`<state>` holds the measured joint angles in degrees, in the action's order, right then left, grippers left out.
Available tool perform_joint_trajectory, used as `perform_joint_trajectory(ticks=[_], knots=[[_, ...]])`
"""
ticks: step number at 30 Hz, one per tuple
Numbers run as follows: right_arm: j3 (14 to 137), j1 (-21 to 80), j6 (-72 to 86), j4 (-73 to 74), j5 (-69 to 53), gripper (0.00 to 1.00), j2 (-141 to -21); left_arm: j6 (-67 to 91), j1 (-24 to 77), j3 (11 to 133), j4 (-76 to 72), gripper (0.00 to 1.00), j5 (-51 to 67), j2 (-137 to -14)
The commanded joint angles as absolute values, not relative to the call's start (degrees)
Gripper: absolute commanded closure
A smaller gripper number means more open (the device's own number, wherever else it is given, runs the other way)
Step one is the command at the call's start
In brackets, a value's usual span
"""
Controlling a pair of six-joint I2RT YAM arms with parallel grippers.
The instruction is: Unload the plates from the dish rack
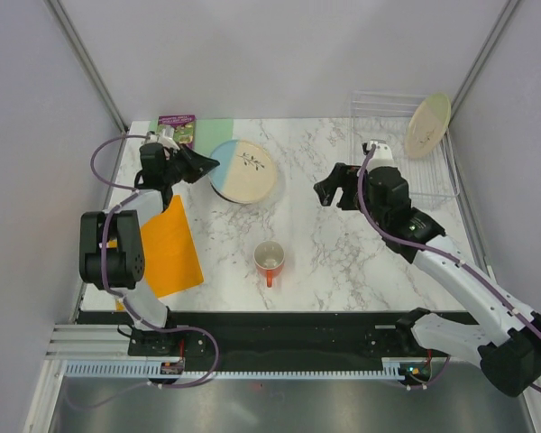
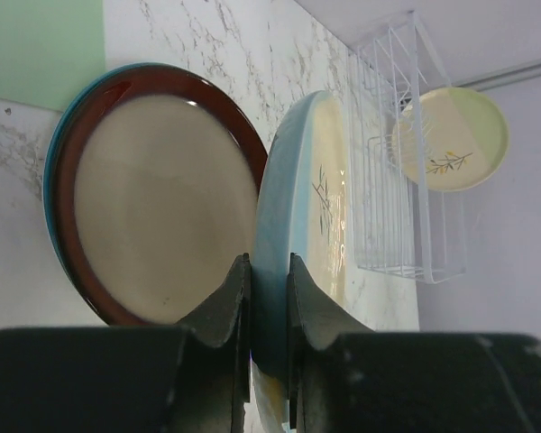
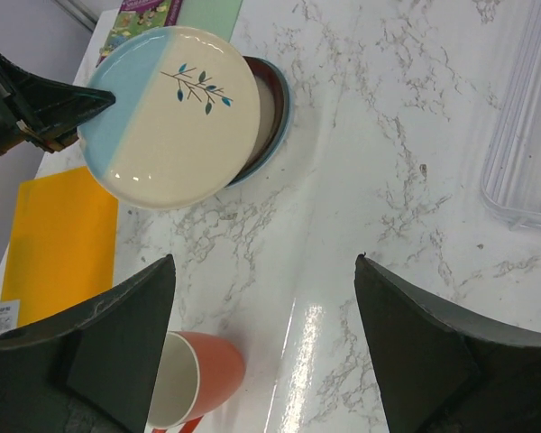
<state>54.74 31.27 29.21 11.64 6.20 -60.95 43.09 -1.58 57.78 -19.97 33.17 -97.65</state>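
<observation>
My left gripper (image 1: 201, 165) (image 2: 269, 262) is shut on the left rim of a cream and pale blue plate with a small sprig (image 1: 245, 171) (image 2: 311, 207) (image 3: 171, 113). That plate sits tilted over a maroon-rimmed plate with a tan centre (image 2: 158, 194) (image 3: 269, 104) on the table. A pale yellow plate (image 1: 427, 125) (image 2: 451, 140) leans upright in the clear wire dish rack (image 1: 388, 113) (image 2: 388, 207) (image 3: 532, 135) at the back right. My right gripper (image 1: 329, 191) (image 3: 263, 262) is open and empty over bare marble between the stack and the rack.
An orange-red mug (image 1: 269, 262) (image 3: 194, 379) stands at the table's middle front. An orange mat (image 1: 171, 244) lies front left, a green mat (image 1: 218, 129) and a purple packet (image 1: 177, 127) at the back left. Walls close in on both sides.
</observation>
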Motion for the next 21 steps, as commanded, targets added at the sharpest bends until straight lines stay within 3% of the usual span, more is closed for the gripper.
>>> perform_joint_trajectory(ticks=[1,21], knots=[[55.0,30.9,26.5,10.2,6.9,0.13,-62.8,54.7,-2.8,62.5,-36.2,0.98,41.1,-101.5],[55.0,26.9,23.6,8.4,4.8,0.13,-70.1,59.2,-4.8,66.8,-43.9,0.98,40.1,-115.4]])
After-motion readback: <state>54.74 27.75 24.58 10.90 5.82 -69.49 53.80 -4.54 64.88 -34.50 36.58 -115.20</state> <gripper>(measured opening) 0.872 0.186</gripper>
